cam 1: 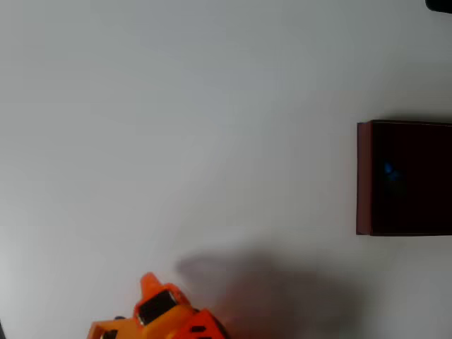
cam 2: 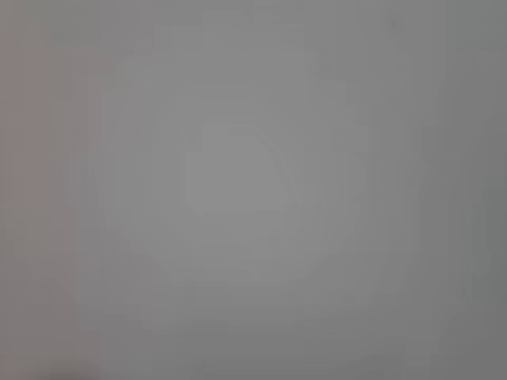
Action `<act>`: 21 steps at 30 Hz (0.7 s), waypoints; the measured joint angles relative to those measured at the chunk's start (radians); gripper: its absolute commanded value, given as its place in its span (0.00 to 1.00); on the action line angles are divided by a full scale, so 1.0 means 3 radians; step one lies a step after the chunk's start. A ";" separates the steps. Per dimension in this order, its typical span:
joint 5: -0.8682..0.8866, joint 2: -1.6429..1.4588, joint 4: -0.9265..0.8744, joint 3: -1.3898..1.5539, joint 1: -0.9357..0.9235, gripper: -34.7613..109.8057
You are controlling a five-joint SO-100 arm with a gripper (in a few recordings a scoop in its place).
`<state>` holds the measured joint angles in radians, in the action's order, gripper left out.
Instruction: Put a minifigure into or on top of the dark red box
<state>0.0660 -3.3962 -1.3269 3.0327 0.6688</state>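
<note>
Resting arm: the orange arm point(cam 1: 162, 318) sits at the near left edge of the white table point(cam 1: 176, 127) in the overhead view, well apart from everything else.
Gripper: the gripper point(cam 1: 150, 284) pokes out as an orange tip; I cannot tell whether its fingers are spread or pressed together, and nothing shows between them.
Wrist view: blank grey blur, no detail to read.
Dark red box: the dark red box point(cam 1: 364, 176) stands at the far right, cut off by the picture's edge.
Minifigure: a faint blue speck point(cam 1: 389, 170) in the box's dark interior looks like the minifigure, so it likely lies inside already.
Step in hand: judged done or nearly so; best to keep the arm clear of the box and avoid nudging it.
</note>
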 measured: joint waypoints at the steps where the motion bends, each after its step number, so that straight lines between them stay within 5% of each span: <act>1: 0.0005 0.0000 0.0000 0.0000 0.0000 0.25; 10: 0.0721 -0.0015 0.0005 0.0000 -0.0020 0.24; 21: -0.0148 -0.0005 -0.0015 0.0000 0.0097 0.24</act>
<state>0.0215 -3.3978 -1.3315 3.0327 0.6980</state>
